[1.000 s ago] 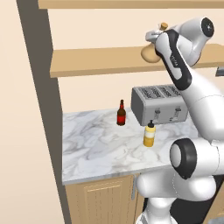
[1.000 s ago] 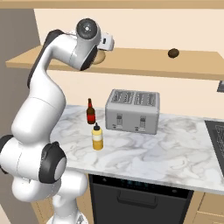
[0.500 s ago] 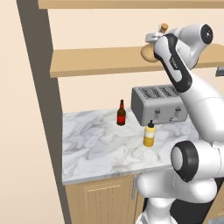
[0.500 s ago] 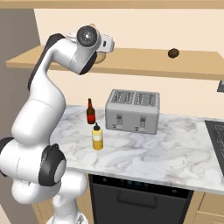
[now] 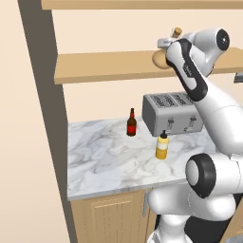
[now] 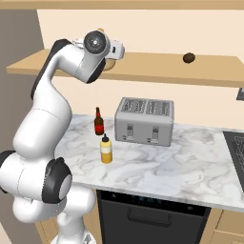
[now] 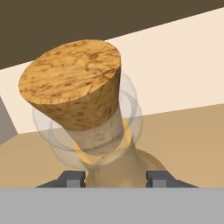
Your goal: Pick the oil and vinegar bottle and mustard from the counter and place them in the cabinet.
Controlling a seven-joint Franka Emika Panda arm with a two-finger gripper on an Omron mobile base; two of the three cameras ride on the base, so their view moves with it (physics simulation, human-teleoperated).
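Marble counter (image 5: 109, 156) at centre frame, with mustard (image 5: 162, 146) standing before toaster (image 5: 172, 112), red bottle (image 5: 131, 123) further left. Upper right, over cabinet (image 5: 104, 66) shelf: gripper (image 7: 117, 179) clamped on flask (image 7: 98, 131) neck, belly touching plank.

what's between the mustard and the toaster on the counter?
Nothing: bare marble counter separates the mustard from the toaster, clearest in the right base view. The dark red bottle stands off to the side.
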